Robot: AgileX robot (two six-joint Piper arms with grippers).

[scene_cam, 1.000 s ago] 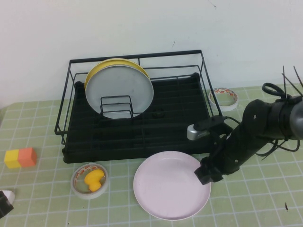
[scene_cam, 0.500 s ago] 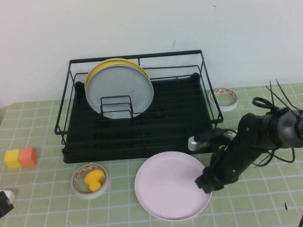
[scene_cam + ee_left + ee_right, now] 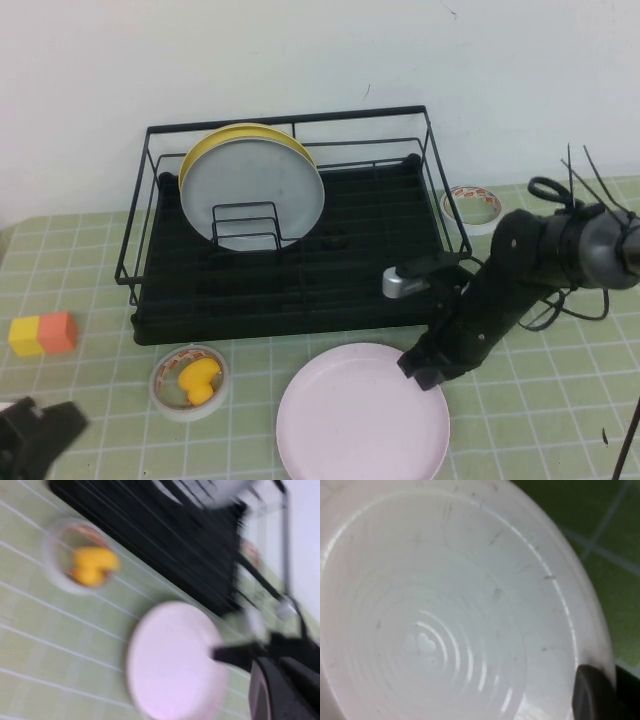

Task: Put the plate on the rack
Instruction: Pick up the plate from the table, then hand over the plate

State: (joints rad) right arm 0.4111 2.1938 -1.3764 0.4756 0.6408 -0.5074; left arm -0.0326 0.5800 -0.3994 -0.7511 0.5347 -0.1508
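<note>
The pale pink plate (image 3: 350, 420) lies on the green checked table in front of the black wire rack (image 3: 290, 118). My right gripper (image 3: 425, 368) is at the plate's right rim, shut on it; in the right wrist view a dark finger (image 3: 595, 695) overlaps the rim of the plate (image 3: 445, 620). My left gripper (image 3: 38, 438) is at the table's near left corner, away from the plate. The blurred left wrist view shows the plate (image 3: 170, 660), the rack (image 3: 165, 535) and my left gripper (image 3: 285, 690) at the picture's edge.
A grey plate (image 3: 255, 195) and a yellow plate (image 3: 245, 135) stand upright in the rack's left half. A tape roll holding a yellow toy (image 3: 190, 380) and an orange-yellow block (image 3: 43, 333) lie at the left. Another tape roll (image 3: 472, 207) lies right of the rack.
The right gripper has shut and the plate has slid toward the table's near edge. The left gripper has moved further into view at the near left corner.
</note>
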